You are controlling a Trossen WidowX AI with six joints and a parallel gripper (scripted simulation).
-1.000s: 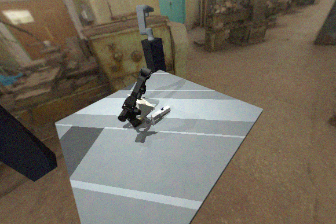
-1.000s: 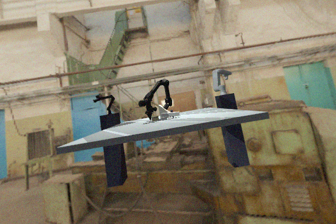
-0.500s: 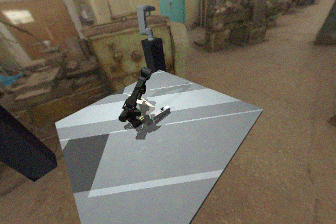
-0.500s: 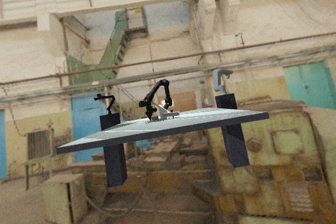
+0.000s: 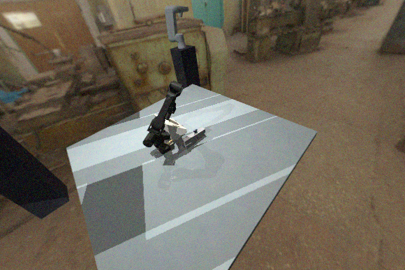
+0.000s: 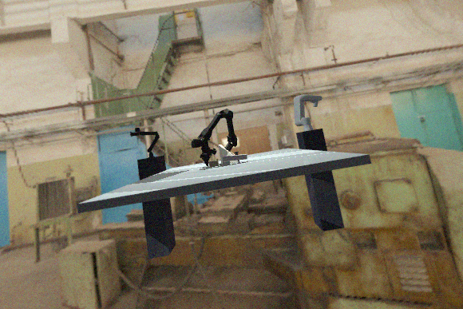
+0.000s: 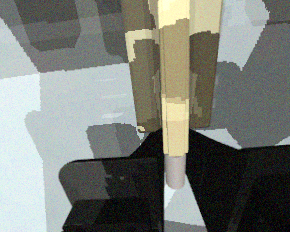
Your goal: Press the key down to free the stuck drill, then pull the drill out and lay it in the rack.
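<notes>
My gripper (image 5: 166,148) (image 6: 206,163) (image 7: 167,128) points down low over the table. Its black fingers are shut on a thin pinkish-grey rod, which looks like the drill (image 7: 175,173). In the wrist view the rod sticks out of the end of a long yellow bar (image 7: 175,75), with darker brown bars (image 7: 203,85) close on either side. A bit of yellow (image 5: 170,142) also shows beside the fingers. A long pale block, which looks like the rack (image 5: 194,138) (image 6: 236,157), lies near the gripper. I cannot tell which part is the key.
A pale slanted piece (image 5: 175,128) (image 6: 223,150) stands between the arm and the long block. The grey table (image 5: 216,197) (image 6: 279,174) carries bright and dark bands of light. Dark pedestals (image 5: 186,65) (image 6: 159,214) stand beyond its edges; a grey arm (image 5: 171,24) (image 6: 299,110) tops one.
</notes>
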